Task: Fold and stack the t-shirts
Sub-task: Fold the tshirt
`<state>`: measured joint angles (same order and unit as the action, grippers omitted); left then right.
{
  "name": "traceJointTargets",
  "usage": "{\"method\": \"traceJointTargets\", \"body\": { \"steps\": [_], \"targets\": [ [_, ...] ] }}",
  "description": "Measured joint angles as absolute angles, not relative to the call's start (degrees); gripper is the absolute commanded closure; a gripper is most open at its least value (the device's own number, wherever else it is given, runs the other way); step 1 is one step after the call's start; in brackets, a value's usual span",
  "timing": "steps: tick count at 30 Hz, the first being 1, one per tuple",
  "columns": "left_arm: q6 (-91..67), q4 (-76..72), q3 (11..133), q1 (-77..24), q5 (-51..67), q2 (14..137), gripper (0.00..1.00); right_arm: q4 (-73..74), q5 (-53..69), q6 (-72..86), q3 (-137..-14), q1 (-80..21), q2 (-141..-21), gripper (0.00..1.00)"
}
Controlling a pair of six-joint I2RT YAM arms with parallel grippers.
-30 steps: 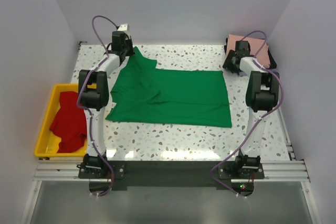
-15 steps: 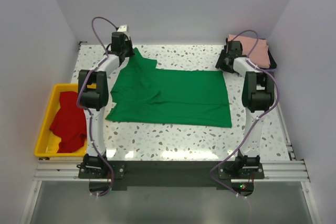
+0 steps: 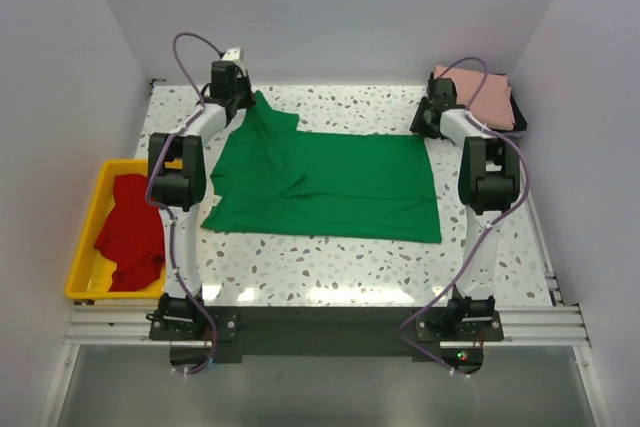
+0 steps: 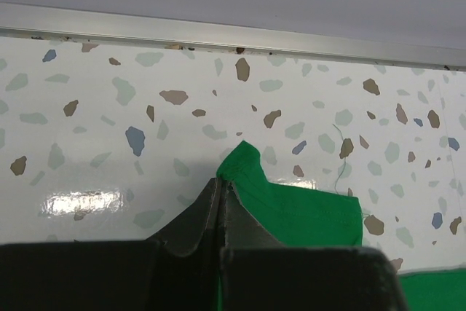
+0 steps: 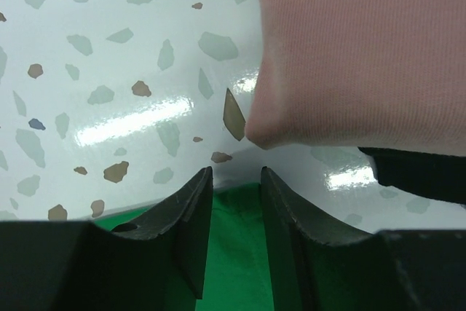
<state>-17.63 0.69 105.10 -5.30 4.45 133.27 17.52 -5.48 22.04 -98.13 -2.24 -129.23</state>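
**Green tee laid out, one hand at each far corner**

Over at the counter's (image 3: 330, 267) left edge sits the yellow tray (image 3: 82, 265), with the red t-shirt (image 3: 130, 232) crumpled up inside it. The left hand (image 4: 220, 182) is near the far left corner of the counter, clamped shut on a pointy bit of the green t-shirt (image 3: 330, 182). The rest of that shirt lies mostly flat across the middle of the counter, a bit rumpled on its left side. The right hand (image 5: 234, 178) is at the shirt's far right corner, fingers apart with a narrow gap and green cloth showing between them. Can't tell if they actually touch it. Just beside that hand, the folded salmon pink t-shirt (image 3: 482, 95) is in the counter's far right corner, resting on something dark (image 5: 422, 172).
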Motion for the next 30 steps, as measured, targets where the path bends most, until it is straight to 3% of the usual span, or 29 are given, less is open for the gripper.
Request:
{"method": "traceJointTargets", "body": {
  "steps": [15,18,26,30],
  "targets": [
    [-18.5,0.3,103.9,-5.3,4.8,133.1,1.00,19.0,-8.5,22.6,-98.1,-2.2,-129.0,0.67],
    [-18.5,0.1,103.7,-5.3,4.8,133.0,1.00,19.1,-8.7,22.6,-98.1,-2.2,-129.0,0.72],
    [-18.6,0.0,103.2,-5.3,5.2,132.5,1.00,19.8,-9.1,22.6,-98.1,-2.1,-129.0,0.99],
    [-19.0,0.0,103.2,-5.3,5.7,131.9,1.00,19.9,-8.8,23.0,-98.1,-2.0,-129.0,1.00]
  ]
}}
